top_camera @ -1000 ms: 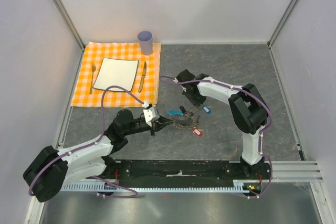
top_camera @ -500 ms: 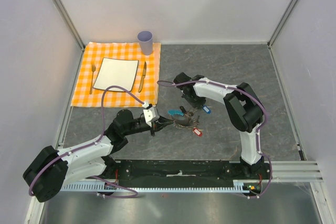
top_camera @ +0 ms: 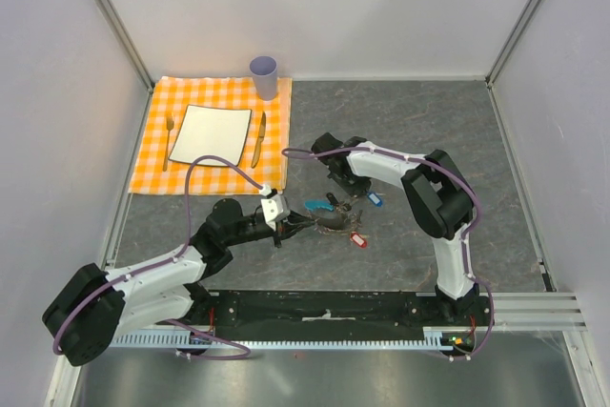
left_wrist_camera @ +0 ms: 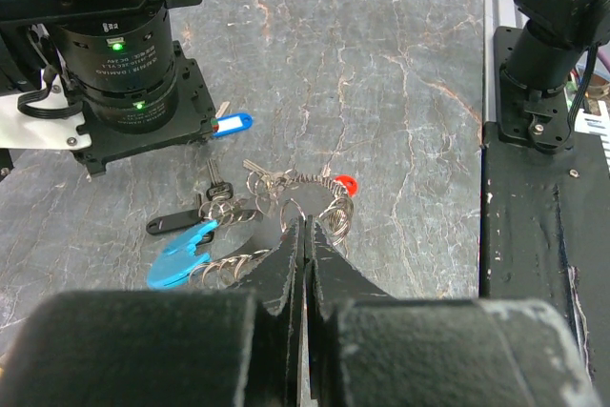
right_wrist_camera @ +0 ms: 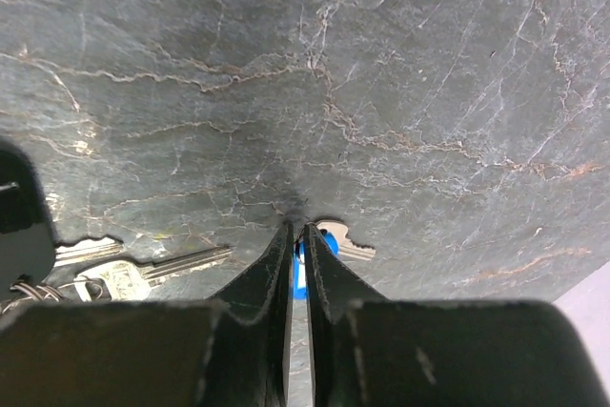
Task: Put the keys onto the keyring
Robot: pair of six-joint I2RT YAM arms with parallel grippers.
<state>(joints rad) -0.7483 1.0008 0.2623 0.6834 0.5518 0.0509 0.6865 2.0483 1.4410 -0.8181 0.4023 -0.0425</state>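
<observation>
Over in the far-left corner of your grey marbled bench there's the orange-and-white checked cloth with a white square plate on it, a fork on one side and a knife on the other, plus a lavender plastic cup on the cloth's far-right corner. Moving right, your left gripper has its fingers pressed together, and the tips look like they're pinching a link of the silver chain keyring, which lies around the middle of the bench, a bit toward the near edge. Its curved cyan plastic clasp is flat on the bench with a black oblong tag just beside it, and the small silver key with the red tag is right at the chain. Further right, your right gripper is down at the bench with its fingers almost together, pinching the blue tag of a small silver key, just beside the ring. Two more bare silver keys lie close to its fingers.
</observation>
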